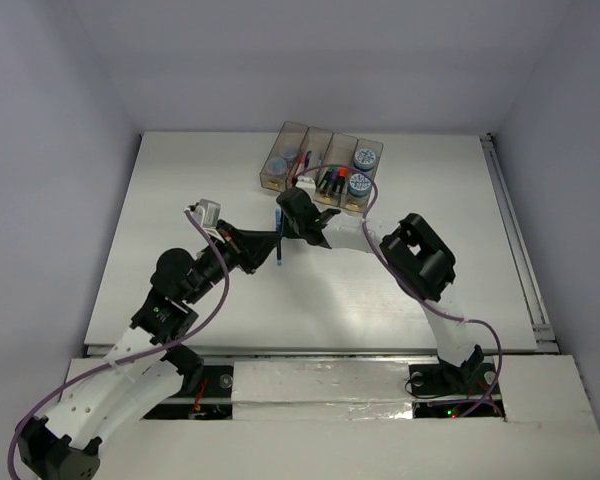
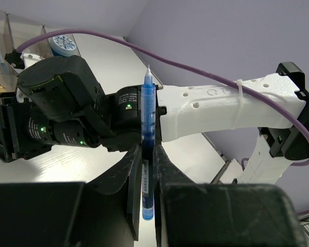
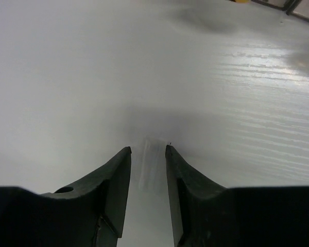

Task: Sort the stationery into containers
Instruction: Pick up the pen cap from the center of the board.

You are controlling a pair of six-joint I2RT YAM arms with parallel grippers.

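The left end effector [image 2: 148,154] is closed tight on a thin blue pen [image 2: 148,118], gripping it along the lower part of the barrel. In the left wrist view the pen stands upright in the middle of the frame. Its pointed tip rises above the fingers [image 2: 129,175] and its blunt end sticks out just below them.

In the overhead view this left end effector [image 1: 270,250] sits at the centre of the frame, and the blue pen [image 1: 280,260] shows as a short vertical stroke above the white worktop [image 1: 180,200].

The right end effector [image 3: 147,154] is partly open, with a clear gap between its two dark fingers [image 3: 116,177]. Bare worktop [image 3: 67,77] shows through the gap, and no object can be made out in its grip; a faint pale streak there is too blurred to identify. Seen from overhead, the right end effector [image 1: 305,222] lies just to the upper right of the pen, between the pen and the containers [image 1: 310,133].

The containers stand in the upper centre of the frame as a slanted row of four smoky bins. Blue-grey rolls [image 1: 365,157] lie in the rightmost bin, and another roll [image 1: 277,165] lies in the leftmost bin. Highlighters [image 1: 330,182] are in the third bin from the left.
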